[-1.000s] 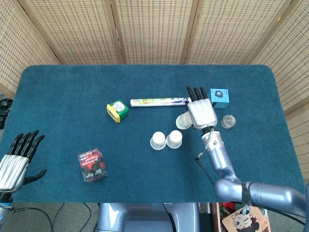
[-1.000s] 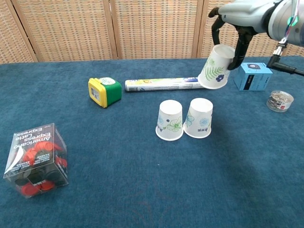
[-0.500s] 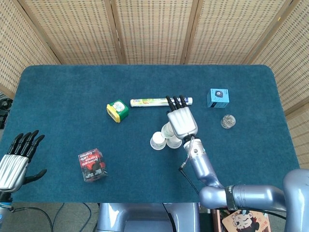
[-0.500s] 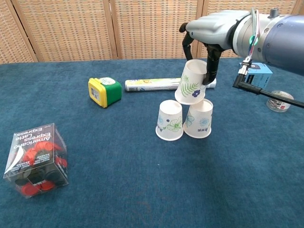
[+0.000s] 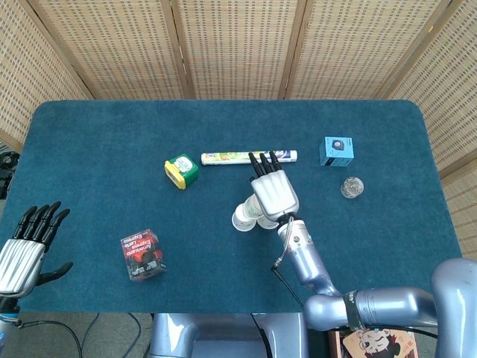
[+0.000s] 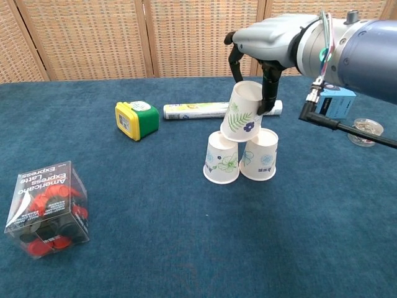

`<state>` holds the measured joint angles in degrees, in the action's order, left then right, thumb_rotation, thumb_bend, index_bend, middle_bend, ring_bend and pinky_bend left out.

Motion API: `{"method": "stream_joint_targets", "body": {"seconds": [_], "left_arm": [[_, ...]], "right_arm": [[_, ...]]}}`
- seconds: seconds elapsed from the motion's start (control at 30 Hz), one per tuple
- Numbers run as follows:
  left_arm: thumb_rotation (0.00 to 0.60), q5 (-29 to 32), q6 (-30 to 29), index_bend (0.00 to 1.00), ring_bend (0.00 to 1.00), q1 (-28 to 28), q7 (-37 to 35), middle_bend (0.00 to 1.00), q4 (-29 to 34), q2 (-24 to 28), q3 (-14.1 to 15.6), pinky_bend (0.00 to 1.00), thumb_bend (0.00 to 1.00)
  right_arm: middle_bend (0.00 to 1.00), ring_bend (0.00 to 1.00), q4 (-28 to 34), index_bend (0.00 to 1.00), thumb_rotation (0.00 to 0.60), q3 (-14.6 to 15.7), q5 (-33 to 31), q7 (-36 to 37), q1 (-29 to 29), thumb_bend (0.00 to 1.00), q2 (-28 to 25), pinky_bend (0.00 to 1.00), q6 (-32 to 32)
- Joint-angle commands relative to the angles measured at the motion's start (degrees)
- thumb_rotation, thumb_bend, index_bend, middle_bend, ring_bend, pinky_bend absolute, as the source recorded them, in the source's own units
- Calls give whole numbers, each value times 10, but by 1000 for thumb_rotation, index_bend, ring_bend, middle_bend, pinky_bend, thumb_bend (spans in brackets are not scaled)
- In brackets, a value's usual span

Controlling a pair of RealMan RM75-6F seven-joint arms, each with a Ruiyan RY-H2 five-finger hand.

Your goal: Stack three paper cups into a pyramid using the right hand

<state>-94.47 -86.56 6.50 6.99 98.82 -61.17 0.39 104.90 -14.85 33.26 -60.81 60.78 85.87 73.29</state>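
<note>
Two upside-down paper cups stand side by side mid-table: the left cup (image 6: 222, 158) and the right cup (image 6: 260, 155). My right hand (image 6: 263, 43) grips a third upside-down cup (image 6: 242, 112), tilted, just above where the two meet; its rim looks to touch their tops. In the head view the right hand (image 5: 273, 194) covers most of the held cup, with both base cups partly showing. My left hand (image 5: 28, 246) hovers open at the table's near left edge, holding nothing.
A yellow-green box (image 6: 136, 119) and a long tube (image 6: 198, 110) lie behind the cups. A blue box (image 6: 338, 102) and a small clear container (image 6: 365, 131) sit to the right. A clear box of red capsules (image 6: 48, 208) stands at front left.
My right hand carried the third cup leftward and down, from beside the blue box to just above the two base cups. The left hand stayed put.
</note>
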Motion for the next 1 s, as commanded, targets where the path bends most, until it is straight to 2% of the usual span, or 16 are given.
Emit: {"method": "stream_joint_targets", "body": {"seconds": [0.03,0.47,0.7,1.0], "left_arm": [[600,0,0,0,0,0,0,0,0,0,0,0,181],[600,1,2,0,0,1,1,0,0,0,-1,0,181],[600,1,0,0,0,0,0,0,0,0,-1,0,180],[600,1,0,0,0,0,-2,0,-1,0,-1,0,180]], "right_arm": [[15,0,-2,541,600,2,-4,-2,2,150,3,0,0],[2,0,-10,539,600,8,-21,-3,9,150,10,0,-1],[0,0,-7,322,600,12,-37,-9,11,150,7,0,-2],[0,0,12,251,600,8,-59,-34,20,150,-8,0,22]]}}
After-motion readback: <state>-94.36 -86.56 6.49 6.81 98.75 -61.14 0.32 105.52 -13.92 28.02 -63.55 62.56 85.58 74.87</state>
